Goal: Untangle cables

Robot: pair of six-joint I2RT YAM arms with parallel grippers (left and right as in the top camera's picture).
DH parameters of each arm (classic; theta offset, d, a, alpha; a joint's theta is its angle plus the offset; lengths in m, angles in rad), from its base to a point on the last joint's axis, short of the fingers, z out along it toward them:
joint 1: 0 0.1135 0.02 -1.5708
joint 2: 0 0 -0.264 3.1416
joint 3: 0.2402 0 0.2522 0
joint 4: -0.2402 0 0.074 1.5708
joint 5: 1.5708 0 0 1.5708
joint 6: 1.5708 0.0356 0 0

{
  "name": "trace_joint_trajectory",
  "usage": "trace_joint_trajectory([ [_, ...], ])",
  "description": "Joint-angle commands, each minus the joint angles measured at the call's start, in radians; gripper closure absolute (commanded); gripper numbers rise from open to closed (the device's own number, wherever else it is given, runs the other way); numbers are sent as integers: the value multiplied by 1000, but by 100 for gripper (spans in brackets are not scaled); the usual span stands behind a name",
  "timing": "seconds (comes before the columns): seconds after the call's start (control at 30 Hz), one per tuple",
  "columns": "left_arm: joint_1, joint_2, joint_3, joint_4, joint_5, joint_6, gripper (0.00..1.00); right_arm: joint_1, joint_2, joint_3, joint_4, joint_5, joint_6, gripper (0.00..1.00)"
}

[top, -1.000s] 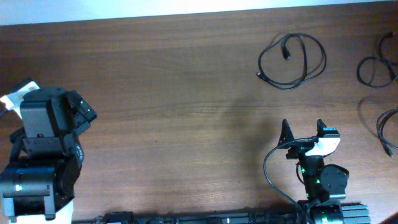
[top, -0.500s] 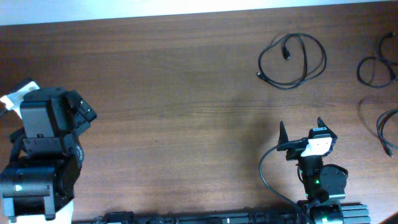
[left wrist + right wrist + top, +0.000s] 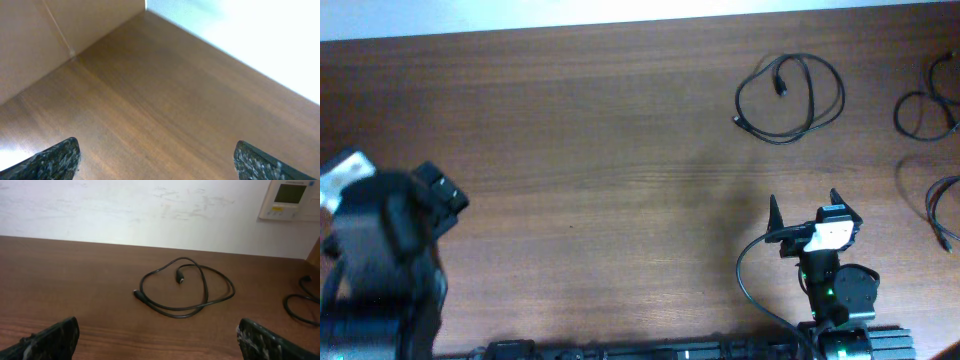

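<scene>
Across a brown wood-grain counter [image 3: 620,150], bounded at its far edge by a white wall [image 3: 125,205], three thin black cables are seen lying apart from one another; a pale control panel [image 3: 290,200] with a small display is mounted on that wall toward the right; a tan board [image 3: 45,40] is seen standing against the counter in the left wrist view, with a bright white area beyond the counter's edge.

One looped cable [image 3: 810,100] is laid near the far edge, ahead of the right arm [image 3: 835,290]; its cord is crossed over itself, and both small plug ends are shown, one inside the loop and one at its left side; a second cable [image 3: 900,112] is curled at the right edge of the overhead view, and a third cable [image 3: 932,205] is lying below it, partly cut off by the frame.

The right jaws are spread wide and nothing is held between them; they are kept well short of the looped cable. The left arm [image 3: 380,270] is rendered blurred at the counter's left end, well apart from every cable; the left jaws are likewise parted and empty over bare wood.
</scene>
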State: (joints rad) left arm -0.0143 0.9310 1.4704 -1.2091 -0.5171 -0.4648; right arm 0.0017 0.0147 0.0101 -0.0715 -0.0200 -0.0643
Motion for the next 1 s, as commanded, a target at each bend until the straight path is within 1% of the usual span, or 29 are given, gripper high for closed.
trace_joint_trajectory([
  [0.0, 3, -201, 3, -1, -11, -2, 1, 10, -11, -5, -7, 1, -7, 1],
  [0.13, 3, -547, 3, -1, -11, -2, 1, 10, -11, -5, -7, 2, -7, 1],
  [0.2, 3, -661, 4, -3, -11, -2, 1, 10, -11, -5, -7, 2, -7, 1],
  [0.27, 3, -705, 8, -40, -11, -2, 1, 10, -11, -5, -7, 2, -7, 1],
  [0.3, 3, -705, 10, -88, -11, -2, 1, 10, -11, -5, -7, 2, -7, 1],
  [0.33, 3, -705, 10, -201, -11, -2, 1, 10, -11, -5, -7, 2, -7, 1],
  [0.37, 3, -705, 9, -277, -11, -2, 1, 10, -11, -5, -7, 2, -7, 1],
  [0.4, 3, -705, 9, -415, -11, -2, 1, 10, -11, -5, -7, 2, -7, 1],
  [0.43, 3, -709, 3, -472, -11, 3, 1, 10, -11, -5, -7, 2, -7, 1],
  [0.57, 3, -740, 3, -475, -18, 3, 1, 10, -11, -5, -7, 2, -7, 1],
  [0.7, 3, -908, 3, -476, -30, 11, 1, 10, -11, -5, -7, 1, -7, 1],
  [0.77, 3, -923, 22, -477, -30, 33, 1, 10, -11, -5, -7, 1, -7, 1],
  [0.87, 3, -923, -21, -467, -29, 32, 1, 10, -11, -5, -7, 2, -7, 1],
  [0.93, 3, -923, -91, -407, 18, 32, 1, 10, -11, -5, -7, 2, -7, 1],
  [0.97, 3, -923, -152, -330, 31, 32, 1, 10, -11, -5, -7, 2, -7, 1],
])
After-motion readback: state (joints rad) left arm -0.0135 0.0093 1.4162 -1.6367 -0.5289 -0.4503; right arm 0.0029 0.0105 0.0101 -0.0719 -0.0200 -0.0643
